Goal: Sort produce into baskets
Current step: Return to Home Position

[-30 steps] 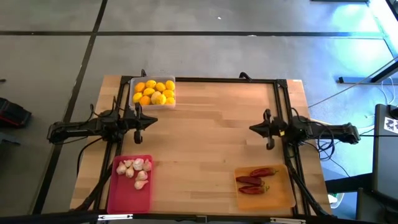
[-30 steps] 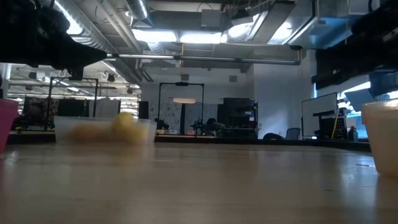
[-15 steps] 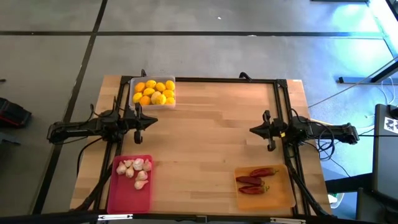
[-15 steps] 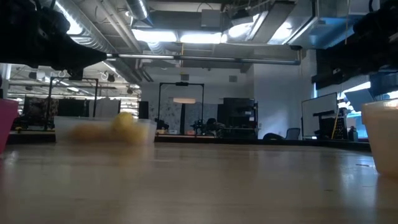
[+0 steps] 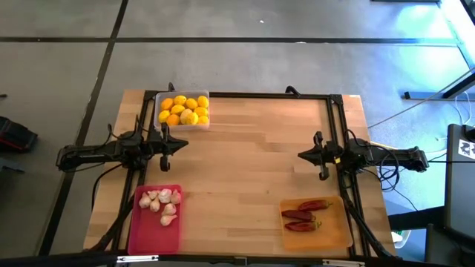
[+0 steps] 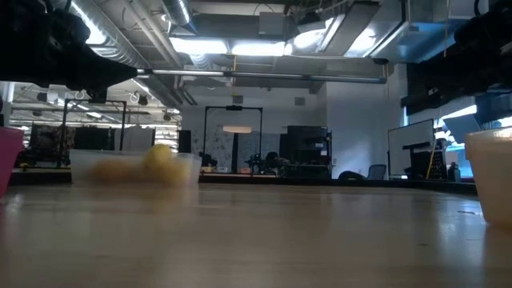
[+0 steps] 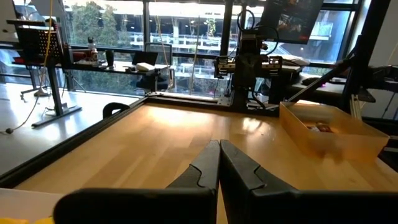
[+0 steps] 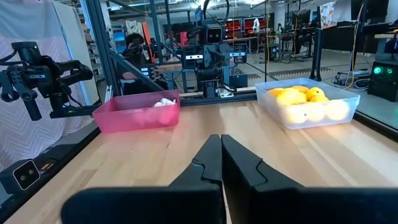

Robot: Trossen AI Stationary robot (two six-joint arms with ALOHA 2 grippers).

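Note:
A clear tray [image 5: 182, 110] at the table's far left holds several yellow and orange lemon-like fruits [image 5: 183, 110]; it also shows in the right wrist view [image 8: 308, 102]. A pink-red tray [image 5: 155, 220] at the near left holds several garlic bulbs [image 5: 161, 204]. An orange tray [image 5: 315, 222] at the near right holds three dark red chili peppers [image 5: 304, 215]. My left gripper [image 7: 219, 149] is shut and empty over the table's left side. My right gripper [image 8: 221, 144] is shut and empty over the right side.
A black frame [image 5: 260, 95] runs along the table's far edge and down both sides. The bare wooden table top [image 5: 249, 170] lies between the two arms. The room beyond holds stands, screens and desks.

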